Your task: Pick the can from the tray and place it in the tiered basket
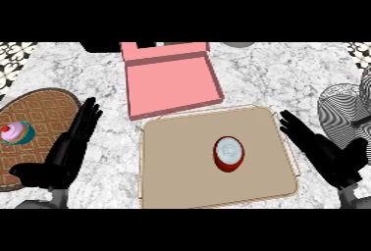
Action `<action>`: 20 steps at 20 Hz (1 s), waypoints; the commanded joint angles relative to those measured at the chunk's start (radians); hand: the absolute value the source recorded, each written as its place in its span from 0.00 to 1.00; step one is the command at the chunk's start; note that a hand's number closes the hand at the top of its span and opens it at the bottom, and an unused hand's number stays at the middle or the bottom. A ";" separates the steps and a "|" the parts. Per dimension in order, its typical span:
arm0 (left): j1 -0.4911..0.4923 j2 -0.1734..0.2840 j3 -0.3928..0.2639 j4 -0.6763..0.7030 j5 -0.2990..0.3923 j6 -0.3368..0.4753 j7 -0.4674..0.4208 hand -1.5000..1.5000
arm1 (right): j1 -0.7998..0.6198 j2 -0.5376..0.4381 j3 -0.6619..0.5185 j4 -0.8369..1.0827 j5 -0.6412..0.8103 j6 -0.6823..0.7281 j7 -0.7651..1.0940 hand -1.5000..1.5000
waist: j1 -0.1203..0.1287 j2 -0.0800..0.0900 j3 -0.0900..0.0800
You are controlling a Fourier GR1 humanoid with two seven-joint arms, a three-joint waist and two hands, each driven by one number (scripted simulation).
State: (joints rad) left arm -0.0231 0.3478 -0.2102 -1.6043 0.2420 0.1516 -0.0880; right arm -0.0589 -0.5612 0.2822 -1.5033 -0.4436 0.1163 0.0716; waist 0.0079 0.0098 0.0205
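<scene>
Right hand (pixel 326 154): released, fingers straight, lying just beyond the right edge of the tan tray (pixel 174 166); a narrow strip of bare marble table (pixel 290 73) separates fingertips from the tray rim. Left hand (pixel 69 147): released, fingers straight, between the tray's left edge and an oval brown patterned mat (pixel 43 112), overlapping the mat's right border. Can (pixel 228 153): red body, pale top, upright near the tray's middle, inward of the right hand and well apart from both hands; open tray floor surrounds it on all sides. Tiered basket (pixel 344 108): black-and-white striped, ahead of the right hand and to its outer side, reaching the view's right edge; contents cannot be told. Pink box (pixel 170 83): lid open, ahead of both hands, its near corner touching or overlapping the tray's far edge; interior bare. Cupcake (pixel 16 132): teal wrapper, pink topping, on the mat, outward of the left hand.
</scene>
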 commanded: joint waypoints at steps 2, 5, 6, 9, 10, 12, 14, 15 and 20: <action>-0.016 0.060 0.056 0.053 -0.058 0.031 0.028 0.50 | 0.002 0.140 -0.013 -0.074 0.060 -0.216 -0.013 1.00 | -0.015 -0.012 -0.021; -0.027 0.133 0.098 0.087 -0.154 0.113 0.060 0.50 | -0.025 0.177 -0.106 -0.176 0.063 -0.392 -0.002 1.00 | -0.041 -0.021 -0.021; -0.051 0.168 0.134 0.108 -0.160 0.122 0.080 0.50 | -0.044 0.218 -0.123 -0.195 0.079 -0.457 -0.029 1.00 | -0.047 -0.021 -0.021; -0.001 0.153 0.134 0.112 -0.136 0.118 0.071 0.50 | 0.112 0.092 -0.206 -0.021 0.240 -0.656 0.060 0.00 | -0.111 -0.013 -0.034; 0.005 0.136 0.113 0.116 -0.137 0.114 0.076 0.50 | 0.137 0.149 -0.193 -0.054 0.259 -0.739 0.065 0.00 | -0.105 -0.018 -0.030; 0.003 0.154 0.117 0.106 -0.151 0.119 0.093 0.50 | 0.184 0.205 -0.165 -0.138 0.330 -0.878 0.074 0.00 | -0.084 -0.024 -0.028; -0.061 0.147 0.121 0.153 -0.162 0.123 0.105 0.50 | 0.241 0.219 -0.084 -0.241 0.436 -0.970 0.116 0.00 | -0.077 -0.017 -0.027; -0.026 0.129 0.087 0.105 -0.178 0.133 0.111 0.50 | 0.261 0.197 -0.044 -0.318 0.487 -1.004 0.184 0.00 | -0.061 -0.022 -0.028; -0.066 0.137 0.091 0.133 -0.196 0.132 0.119 0.50 | 0.345 -0.025 0.087 -0.462 0.634 -0.864 0.463 0.00 | -0.040 -0.012 -0.033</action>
State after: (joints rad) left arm -0.0693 0.4811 -0.1149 -1.4832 0.0668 0.2768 0.0225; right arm 0.2241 -0.4704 0.2893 -1.8722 0.0864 -0.7875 0.3709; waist -0.0461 -0.0071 -0.0092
